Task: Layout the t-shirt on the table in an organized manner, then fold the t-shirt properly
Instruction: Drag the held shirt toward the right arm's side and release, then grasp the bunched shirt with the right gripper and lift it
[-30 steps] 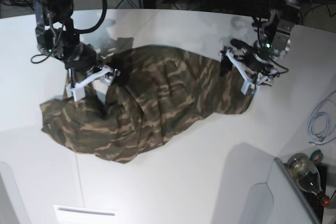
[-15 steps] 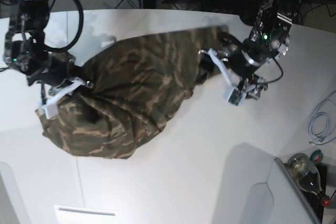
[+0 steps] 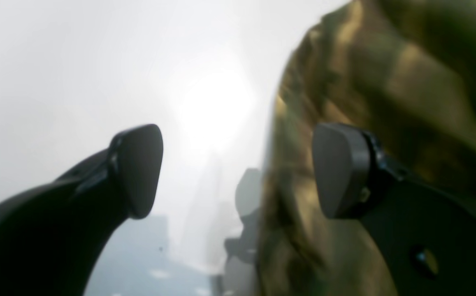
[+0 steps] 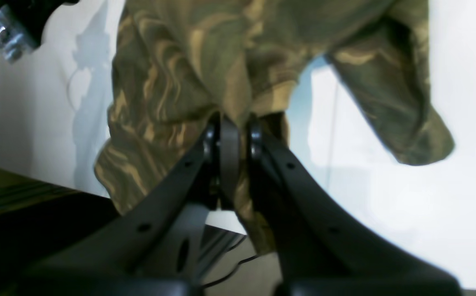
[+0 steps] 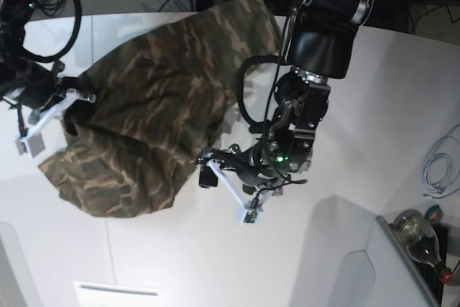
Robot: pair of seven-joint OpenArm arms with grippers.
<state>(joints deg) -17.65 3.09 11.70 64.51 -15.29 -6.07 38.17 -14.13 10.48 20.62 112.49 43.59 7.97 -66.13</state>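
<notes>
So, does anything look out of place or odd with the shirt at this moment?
Yes. The t-shirt is bunched and partly lifted, not flat on the table. Only the right gripper is shut on it; the left gripper hangs open beside its edge, holding nothing.

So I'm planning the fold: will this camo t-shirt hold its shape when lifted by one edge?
Probably not. The t-shirt sags and bunches in deep folds where the right gripper pinches it, so it looks floppy. A sleeve dangles loose in the right wrist view, so free parts likely trail. It seems light.
</notes>
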